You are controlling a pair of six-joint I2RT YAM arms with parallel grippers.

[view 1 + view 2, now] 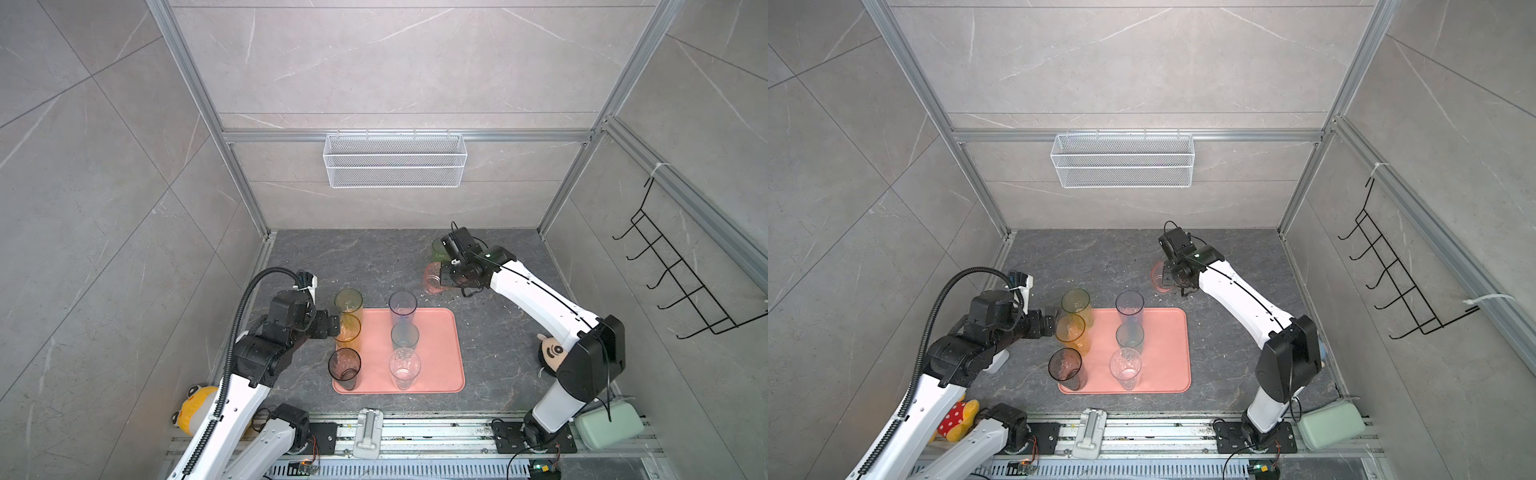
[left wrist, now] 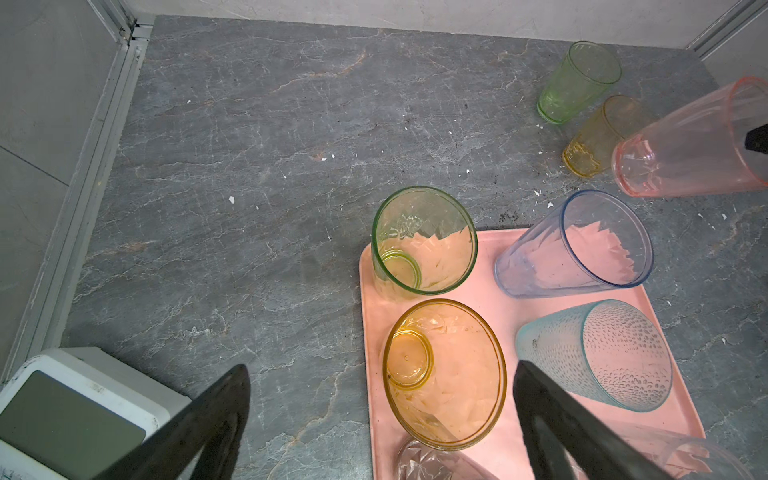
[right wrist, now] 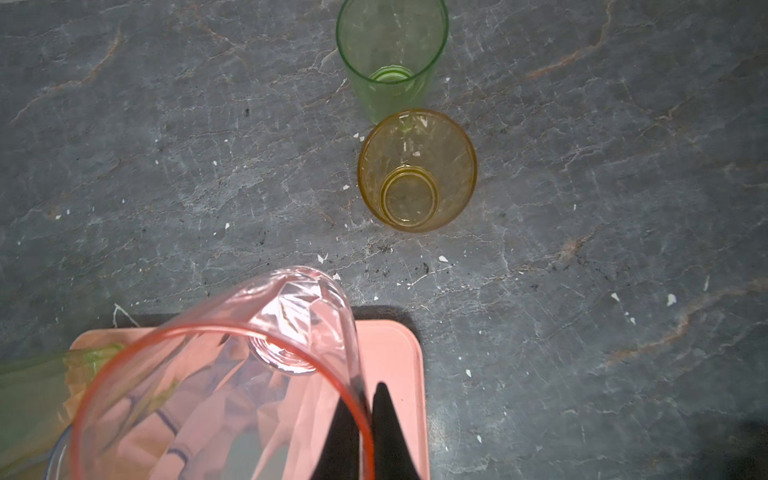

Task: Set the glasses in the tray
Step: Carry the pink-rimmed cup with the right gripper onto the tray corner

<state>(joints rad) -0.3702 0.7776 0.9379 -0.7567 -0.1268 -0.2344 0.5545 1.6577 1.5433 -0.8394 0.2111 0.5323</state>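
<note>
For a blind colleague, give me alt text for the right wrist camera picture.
The right gripper pinches a tilted pink glass by its rim, with a corner of the tray behind it. Farther off, a green glass and an amber glass stand upright on the table.

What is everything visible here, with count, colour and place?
tray: one, salmon pink, table centre
glasses on tray: six; yellow-green, amber, smoky grey left row; blue-grey, teal, clear right row
pink glass: one, tilted, beyond tray's far right corner
green glass: one, on table, beyond pink glass
yellow glass: one, on table beside green glass
wire basket: one, white, back wall
hook rack: one, black, right wall
yellow plush: one, front left
face-printed plush: one, beside right arm
case: one, mint green, front right
left gripper: open, at tray's left edge
right gripper: shut on pink glass rim
</note>
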